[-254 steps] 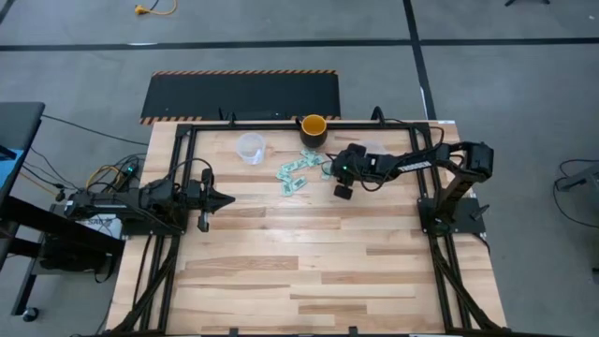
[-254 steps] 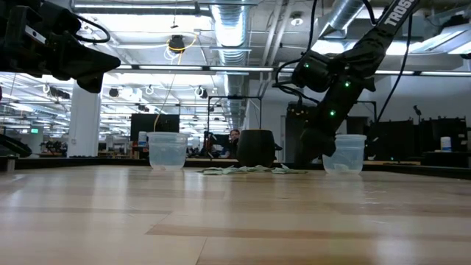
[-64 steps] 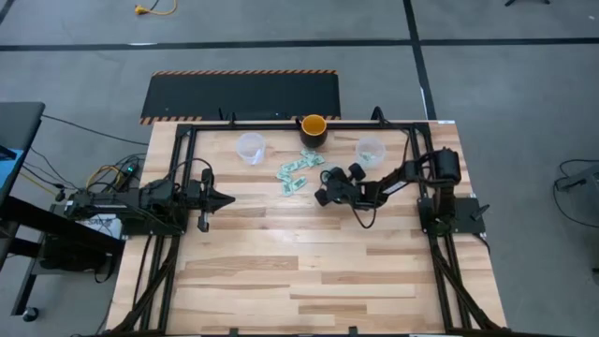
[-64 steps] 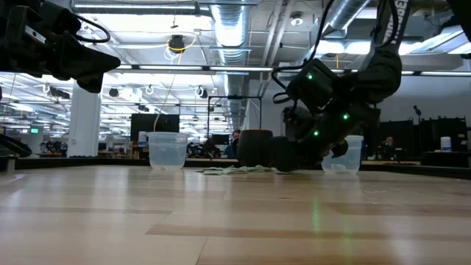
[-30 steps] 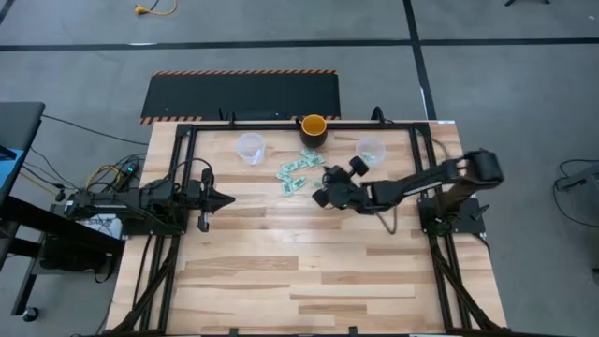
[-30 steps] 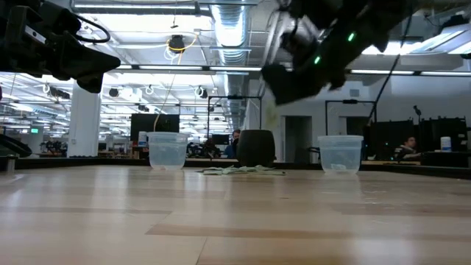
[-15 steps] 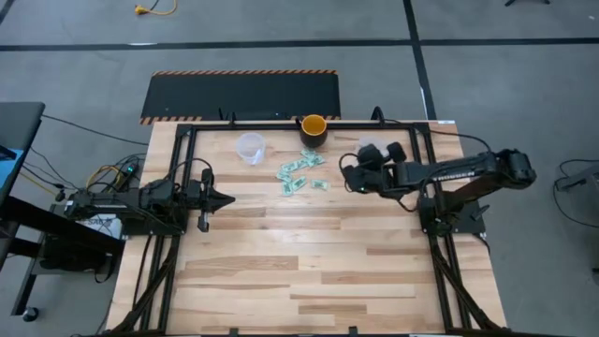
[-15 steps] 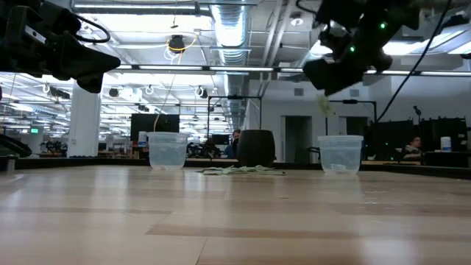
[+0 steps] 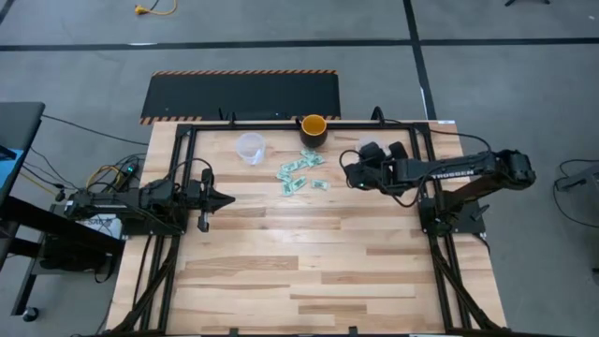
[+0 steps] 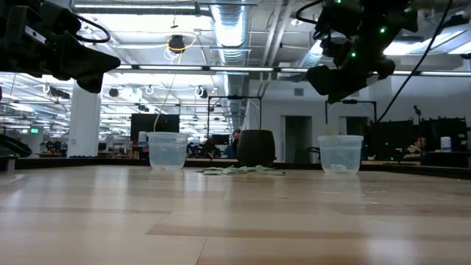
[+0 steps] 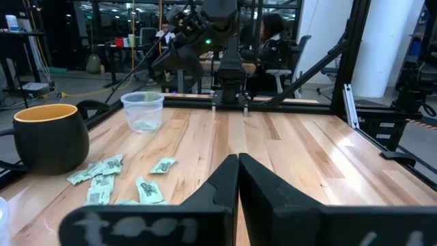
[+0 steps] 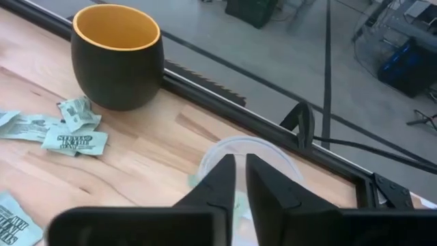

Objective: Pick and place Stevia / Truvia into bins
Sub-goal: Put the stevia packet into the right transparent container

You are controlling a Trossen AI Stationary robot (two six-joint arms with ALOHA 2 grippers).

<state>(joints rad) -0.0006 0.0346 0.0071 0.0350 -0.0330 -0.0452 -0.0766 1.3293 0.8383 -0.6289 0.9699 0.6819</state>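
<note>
The Stevia / Truvia sachets (image 9: 298, 175) lie flat in a loose heap on the table's far middle, pale green in the right wrist view (image 12: 68, 133). One bin (image 9: 249, 147), a clear cup, stands far left of them. The other bin (image 12: 263, 147) stands far right. My right gripper (image 12: 240, 179) hovers above this right bin (image 10: 341, 152), tipped downward, its fingers a slim gap apart with nothing between them. Something pale green (image 12: 195, 182) shows inside that bin. My left gripper (image 11: 237, 160) waits at the table's left, level and shut.
A dark mug with a yellow inside (image 9: 313, 128) stands at the far edge between the two bins. One sachet (image 9: 319, 184) lies apart, right of the heap. A black frame rail (image 12: 225, 106) runs along the far edge. Bare wood (image 9: 309, 271) fills the near half.
My right gripper has swung from beside the heap toward the table's right and far edge, rising and tipping up over the right bin. A sachet hung below its fingers half a second ago. Now none hangs there.
</note>
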